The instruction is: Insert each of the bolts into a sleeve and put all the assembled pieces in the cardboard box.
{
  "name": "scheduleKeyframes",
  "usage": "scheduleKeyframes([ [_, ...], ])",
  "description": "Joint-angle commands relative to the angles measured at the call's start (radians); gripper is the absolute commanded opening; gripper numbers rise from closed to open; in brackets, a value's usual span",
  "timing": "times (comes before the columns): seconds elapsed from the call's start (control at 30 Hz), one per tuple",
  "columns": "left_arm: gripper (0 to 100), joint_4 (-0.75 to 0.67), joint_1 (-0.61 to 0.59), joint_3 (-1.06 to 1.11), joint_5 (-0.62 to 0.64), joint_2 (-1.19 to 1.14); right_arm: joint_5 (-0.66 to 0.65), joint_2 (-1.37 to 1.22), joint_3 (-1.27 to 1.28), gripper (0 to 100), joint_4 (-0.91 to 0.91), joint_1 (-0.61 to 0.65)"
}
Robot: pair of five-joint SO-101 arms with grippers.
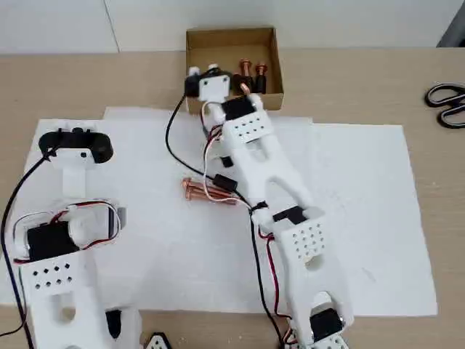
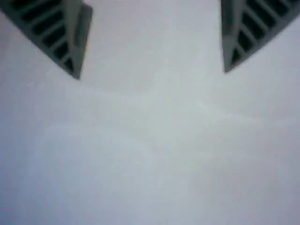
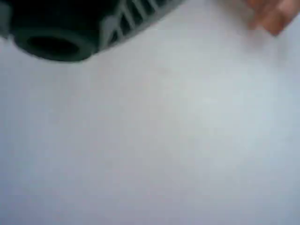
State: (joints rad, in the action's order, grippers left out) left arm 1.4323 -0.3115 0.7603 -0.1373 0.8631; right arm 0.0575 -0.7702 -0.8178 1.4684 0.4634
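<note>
The left gripper (image 2: 150,70) hangs wide open over the white paper sheet (image 1: 349,218), the right gripper (image 1: 207,76) sits over the paper between the loose bolts and the brown cardboard box (image 1: 218,49) — gripping or not, I cannot tell — copper-coloured metal pieces (image 1: 251,73) stand inside, and copper bolts (image 1: 197,190) lie together mid-sheet.

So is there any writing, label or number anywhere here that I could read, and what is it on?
None: no readable word, number or sign in any view. The cardboard box, the white paper, the scissors and the copper bolts all look unmarked.
</note>
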Motion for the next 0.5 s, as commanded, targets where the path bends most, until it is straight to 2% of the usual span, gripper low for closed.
scheduleKeyframes([
  [0.0, 18, -0.015, -0.006, -0.012, -0.005, 0.018, 0.0, 0.176, -0.095, 0.3, 0.097, -0.027],
  [0.2, 18, -0.014, -0.006, -0.042, -0.005, 0.018, -0.006, 0.367, -0.098, 0.4, 0.242, -0.099],
  [0.37, 18, 0.005, -0.006, -0.056, 0.0, 0.018, -0.008, 0.515, -0.087, 0.4, 0.257, -0.186],
  [0.47, 18, 0.031, -0.005, -0.058, 0.0, 0.018, -0.008, 0.575, 0.02, 0.4, 0.259, -0.237],
])
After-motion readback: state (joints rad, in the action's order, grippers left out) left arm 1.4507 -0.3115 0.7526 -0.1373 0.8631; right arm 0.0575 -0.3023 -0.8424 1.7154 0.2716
